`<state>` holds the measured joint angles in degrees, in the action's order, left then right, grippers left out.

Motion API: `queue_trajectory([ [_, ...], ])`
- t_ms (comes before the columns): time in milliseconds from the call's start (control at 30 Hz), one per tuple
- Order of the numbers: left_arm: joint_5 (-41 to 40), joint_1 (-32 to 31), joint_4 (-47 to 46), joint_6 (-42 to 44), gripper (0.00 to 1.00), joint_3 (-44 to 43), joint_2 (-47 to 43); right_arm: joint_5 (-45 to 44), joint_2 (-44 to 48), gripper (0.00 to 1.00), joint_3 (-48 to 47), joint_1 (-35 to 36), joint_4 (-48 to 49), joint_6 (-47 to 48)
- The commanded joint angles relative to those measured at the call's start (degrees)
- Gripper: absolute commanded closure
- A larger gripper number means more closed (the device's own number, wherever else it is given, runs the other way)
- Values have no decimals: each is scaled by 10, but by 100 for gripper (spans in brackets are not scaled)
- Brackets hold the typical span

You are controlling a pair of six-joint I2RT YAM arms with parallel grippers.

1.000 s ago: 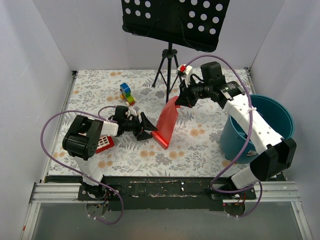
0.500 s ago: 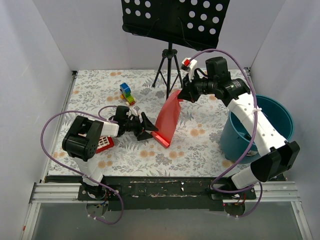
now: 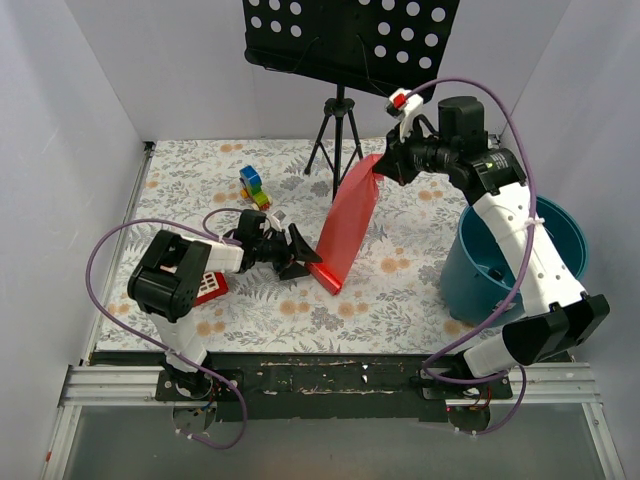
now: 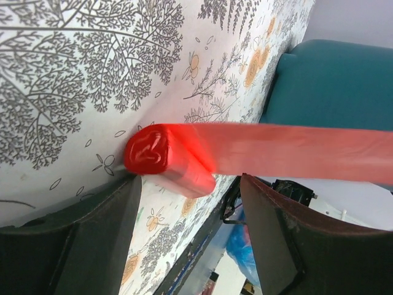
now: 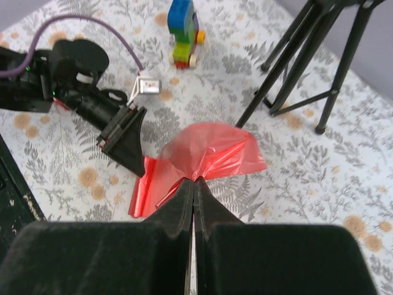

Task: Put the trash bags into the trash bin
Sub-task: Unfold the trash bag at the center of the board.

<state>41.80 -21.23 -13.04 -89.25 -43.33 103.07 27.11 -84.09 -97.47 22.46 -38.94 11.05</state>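
The red-pink trash bag (image 3: 347, 225) hangs as a long strip from my right gripper (image 3: 384, 166), which is shut on its top end, seen pinched in the right wrist view (image 5: 209, 157). Its lower end is a roll (image 4: 163, 157) lying on the floral table. My left gripper (image 3: 297, 255) is open, its jaws straddling that roll without closing on it. The teal trash bin (image 3: 565, 235) stands at the right, under my right arm; it also shows in the left wrist view (image 4: 331, 86).
A black music stand with tripod (image 3: 338, 130) stands at the back centre, close to the lifted bag. A colourful block toy (image 3: 254, 187) sits behind the left gripper. A red block with white squares (image 3: 209, 287) lies by the left arm.
My right gripper has risen and moved toward the back, pulling the bag out longer from the roll. The left gripper has stayed open at the roll.
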Motion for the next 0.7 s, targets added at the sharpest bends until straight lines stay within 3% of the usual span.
queue_trajectory([
  [0, -81, -15, 60, 38, 33, 7, 41, -29, 0, 99, -56, -4, 15, -31],
  [133, -79, -19, 50, 36, 33, 1, 48, -75, 0, 99, -64, -5, 15, -48],
  [667, -104, -24, 76, 37, 33, -8, 54, -125, 3, 99, -98, -15, 21, -51],
])
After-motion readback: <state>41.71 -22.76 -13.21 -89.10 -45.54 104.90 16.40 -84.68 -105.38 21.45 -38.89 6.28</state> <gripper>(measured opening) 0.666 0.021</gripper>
